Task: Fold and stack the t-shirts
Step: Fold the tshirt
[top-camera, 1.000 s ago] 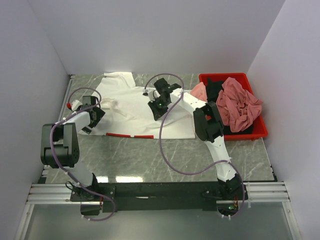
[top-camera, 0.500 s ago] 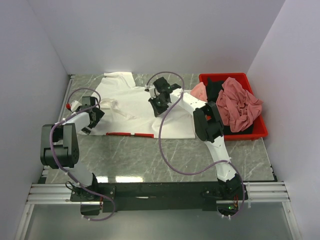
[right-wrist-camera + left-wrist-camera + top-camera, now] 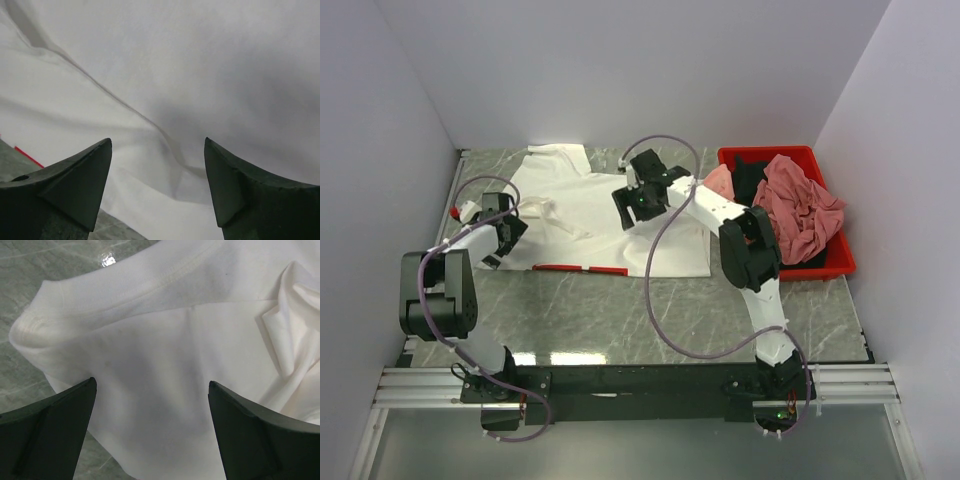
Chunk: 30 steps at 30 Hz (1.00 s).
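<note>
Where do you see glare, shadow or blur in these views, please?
Top external: evenly lit, pale glare on the table near the arm bases. Left wrist: a small glare spot on the table, the white t-shirt sharp. Right wrist: a soft grey shadow across the shirt, the fingers dark.

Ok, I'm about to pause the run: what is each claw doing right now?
Left claw: open, holding nothing.
Right claw: open, holding nothing, with the white t-shirt below it.

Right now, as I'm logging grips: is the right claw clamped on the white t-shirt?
No: the right claw stands open over the white t-shirt, with no cloth pinched in it.
</note>
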Each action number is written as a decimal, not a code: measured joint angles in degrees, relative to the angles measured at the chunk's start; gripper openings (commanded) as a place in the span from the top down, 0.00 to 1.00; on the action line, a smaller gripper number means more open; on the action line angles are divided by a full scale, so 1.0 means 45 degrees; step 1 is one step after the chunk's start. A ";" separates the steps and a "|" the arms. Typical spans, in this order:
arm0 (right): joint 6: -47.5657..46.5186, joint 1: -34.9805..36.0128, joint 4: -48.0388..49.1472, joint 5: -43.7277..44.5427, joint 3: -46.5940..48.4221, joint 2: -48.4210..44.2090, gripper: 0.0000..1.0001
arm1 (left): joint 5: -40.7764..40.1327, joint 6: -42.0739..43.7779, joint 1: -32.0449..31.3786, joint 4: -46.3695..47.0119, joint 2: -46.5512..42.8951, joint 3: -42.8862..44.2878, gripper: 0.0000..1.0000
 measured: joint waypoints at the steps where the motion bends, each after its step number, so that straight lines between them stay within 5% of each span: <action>1: 0.0097 0.0000 0.0024 0.0117 -0.0034 -0.0228 0.18 | 0.0005 0.0000 0.0005 -0.0029 -0.0083 0.0000 0.00; 12: 0.2744 -0.0495 0.1967 0.1899 -0.6057 -0.6207 0.18 | 0.0899 -0.0005 0.0015 0.0500 -0.1190 0.0034 0.00; 23: 0.3356 -0.1209 0.2754 0.1749 -0.9253 -0.5304 0.19 | 0.2501 -0.0039 0.0034 0.1389 0.0486 0.0262 0.00; 30: 0.4153 -0.1209 0.4376 0.1812 -1.1463 -0.6751 0.20 | 0.2905 -0.0228 0.0641 0.2385 -0.0102 -0.0821 0.01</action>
